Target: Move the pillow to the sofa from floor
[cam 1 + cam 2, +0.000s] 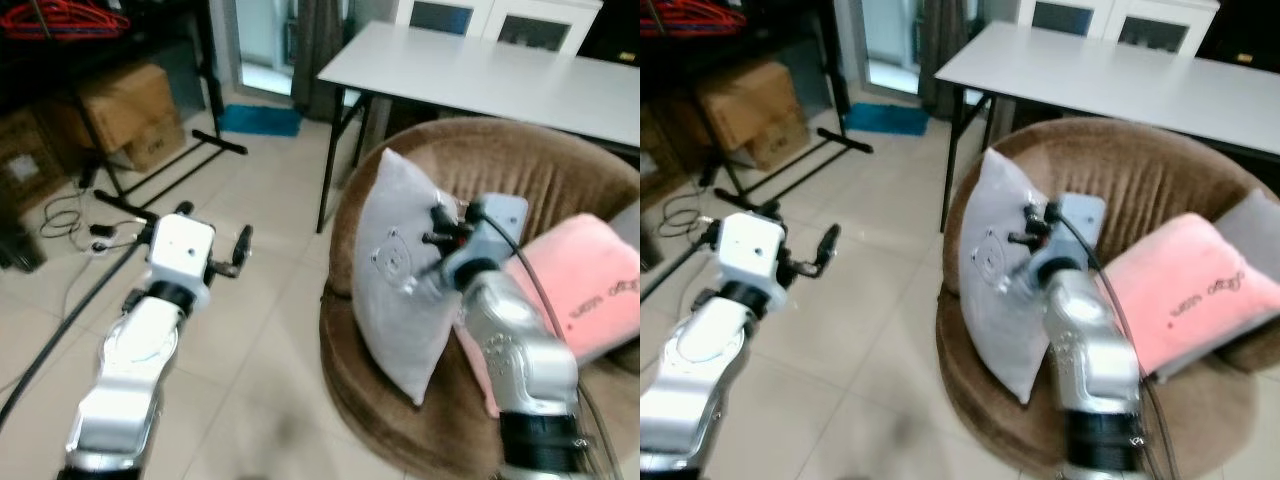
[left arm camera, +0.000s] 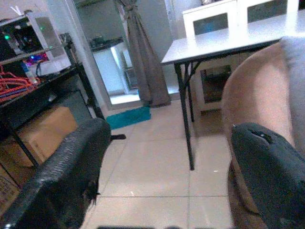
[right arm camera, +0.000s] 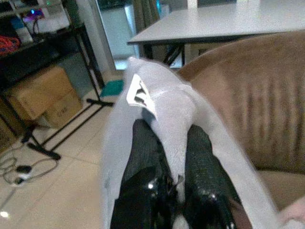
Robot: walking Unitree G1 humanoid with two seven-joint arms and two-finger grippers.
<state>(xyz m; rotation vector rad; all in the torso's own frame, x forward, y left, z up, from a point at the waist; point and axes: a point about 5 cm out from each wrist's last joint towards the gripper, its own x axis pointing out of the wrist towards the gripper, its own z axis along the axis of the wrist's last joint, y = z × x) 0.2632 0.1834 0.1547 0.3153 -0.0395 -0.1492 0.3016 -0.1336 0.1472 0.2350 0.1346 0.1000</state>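
A light grey pillow [image 1: 395, 290] stands on edge on the seat of the round brown sofa [image 1: 520, 160], near its left rim. My right gripper [image 3: 174, 138] is shut on a fold of the pillow's top edge, and the cloth bunches between the two black fingers [image 3: 143, 152]. A pink pillow [image 1: 590, 280] leans against the sofa back to the right of the arm. My left gripper [image 1: 214, 228] is open and holds nothing; it hovers over the tiled floor to the left of the sofa.
A white table [image 1: 500, 70] stands behind the sofa, one black leg [image 1: 328, 160] close to its left rim. Cardboard boxes [image 1: 125, 110], a black rack's floor bars [image 1: 190, 150] and loose cables [image 1: 70, 215] lie at the far left. A teal mat [image 1: 260, 120] is by the doorway.
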